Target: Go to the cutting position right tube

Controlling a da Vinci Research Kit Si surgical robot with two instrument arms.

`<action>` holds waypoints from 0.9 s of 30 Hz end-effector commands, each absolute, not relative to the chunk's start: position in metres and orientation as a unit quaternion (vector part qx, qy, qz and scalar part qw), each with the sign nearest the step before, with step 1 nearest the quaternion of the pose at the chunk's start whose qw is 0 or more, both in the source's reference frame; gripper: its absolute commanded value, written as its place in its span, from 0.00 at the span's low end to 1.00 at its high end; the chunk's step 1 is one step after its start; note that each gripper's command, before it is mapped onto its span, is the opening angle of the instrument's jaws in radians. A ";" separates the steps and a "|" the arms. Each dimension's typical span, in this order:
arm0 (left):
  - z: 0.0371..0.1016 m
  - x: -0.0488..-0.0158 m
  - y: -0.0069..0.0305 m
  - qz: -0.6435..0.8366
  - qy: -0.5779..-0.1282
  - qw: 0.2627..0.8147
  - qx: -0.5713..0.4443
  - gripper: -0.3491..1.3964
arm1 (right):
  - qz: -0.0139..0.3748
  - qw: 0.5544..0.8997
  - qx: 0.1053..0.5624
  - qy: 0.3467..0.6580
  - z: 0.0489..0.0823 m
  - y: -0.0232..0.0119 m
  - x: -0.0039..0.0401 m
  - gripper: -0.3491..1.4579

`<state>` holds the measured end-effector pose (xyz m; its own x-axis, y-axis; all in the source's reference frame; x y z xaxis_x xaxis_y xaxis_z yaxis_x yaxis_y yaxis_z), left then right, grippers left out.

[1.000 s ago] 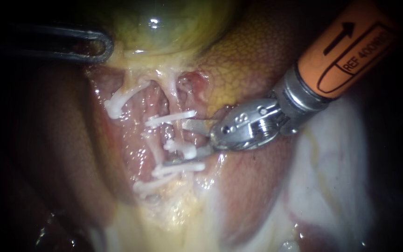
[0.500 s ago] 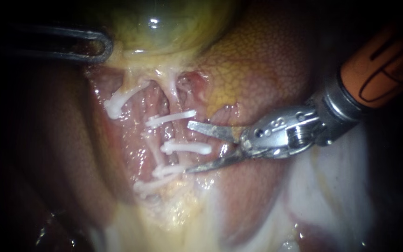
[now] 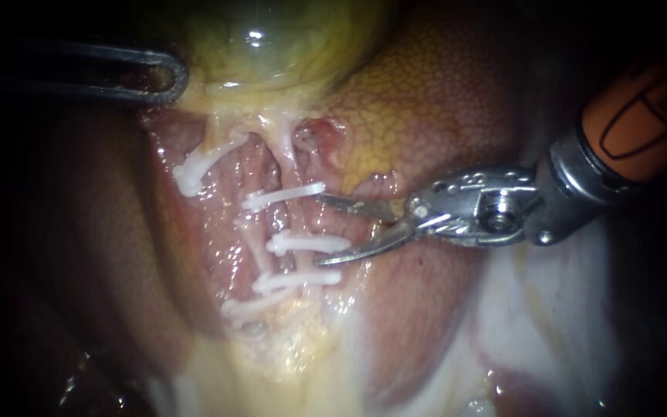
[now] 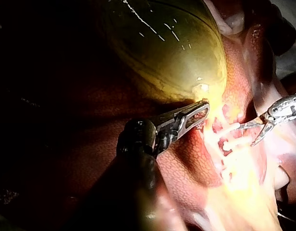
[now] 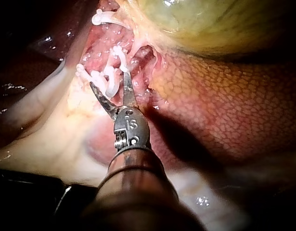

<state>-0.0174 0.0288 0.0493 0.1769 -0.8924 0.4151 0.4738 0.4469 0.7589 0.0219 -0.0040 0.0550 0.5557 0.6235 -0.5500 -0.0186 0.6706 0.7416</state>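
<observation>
Endoscope view: the right instrument [image 3: 319, 231] holds its blades wide just beside the right tube [image 3: 254, 235], straddling the middle clip [image 3: 306, 245], so advancing here risks closing on that clip instead of bare tube.

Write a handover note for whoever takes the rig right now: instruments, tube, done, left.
Right instrument: pincer open, holding nothing; its two blades flank the end of the middle clip.
Left instrument: tip at the base of the gallbladder; grip unclear.
Right tube: carries white clips and looks uncut.
Done: blades are beside the clips.
Left: ease the blades around the tube between clips; they appear short of it.
</observation>
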 end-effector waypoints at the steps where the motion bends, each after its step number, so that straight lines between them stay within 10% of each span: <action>1: 0.0493 -0.0174 0.0288 -0.469 -0.438 0.729 0.239 0.00 | 0.201 0.808 0.355 0.426 0.0552 -0.0038 0.0219 0.86; 13: 0.0493 -0.0174 0.0288 -0.469 -0.438 0.729 0.239 0.00 | 0.212 0.799 0.373 0.422 0.0570 -0.0044 0.0241 0.85; 27: 0.0492 -0.0174 0.0288 -0.469 -0.438 0.729 0.239 0.00 | 0.169 0.734 0.407 0.516 0.0584 -0.0039 0.0272 0.84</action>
